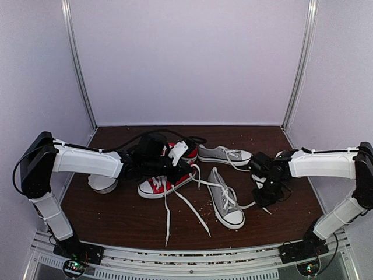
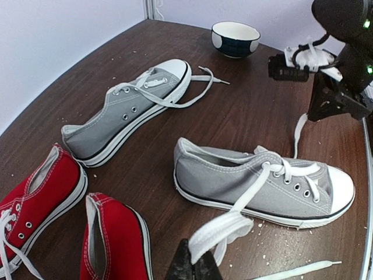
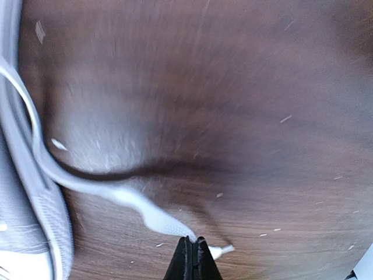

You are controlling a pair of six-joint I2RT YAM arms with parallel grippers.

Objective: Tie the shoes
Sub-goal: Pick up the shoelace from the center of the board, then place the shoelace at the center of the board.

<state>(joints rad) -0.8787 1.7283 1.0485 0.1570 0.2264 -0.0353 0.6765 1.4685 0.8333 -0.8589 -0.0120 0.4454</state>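
Grey canvas pair, both shoes untied.

Top view. The near shoe [image 1: 226,201] lies with its heel away from you and its toe toward the arm bases. The far shoe [image 1: 223,154] lies crosswise behind it, toe to the right. Your left hand [image 1: 187,173] sits over the red sneakers [image 1: 157,185], just left of the near shoe. Your right hand [image 1: 260,195] sits just right of it. So the near shoe is between your hands, its long axis runs far-to-near, and neither arm is clearly nearer.

Left wrist view. The left hand [image 2: 195,268] is fully closed at the bottom edge, clamped on the folded left lace end [image 2: 233,224]. That end climbs to the eyelets of the near shoe [image 2: 262,186]. The far shoe [image 2: 128,111] lies apart with its laces loose on the tabletop [image 2: 245,111].

Right wrist view, blurred. The right hand [image 3: 192,259] is closed on the right lace end [image 3: 145,213], close to its tip. The lace runs left to the shoe at the frame edge [image 3: 29,233].

Judgement: no crossing or knot has been made yet. Both ends leave the shoe sideways, across its long axis, so the next move is probably to cross them over the tongue. The right grip is near the tip and may slip.
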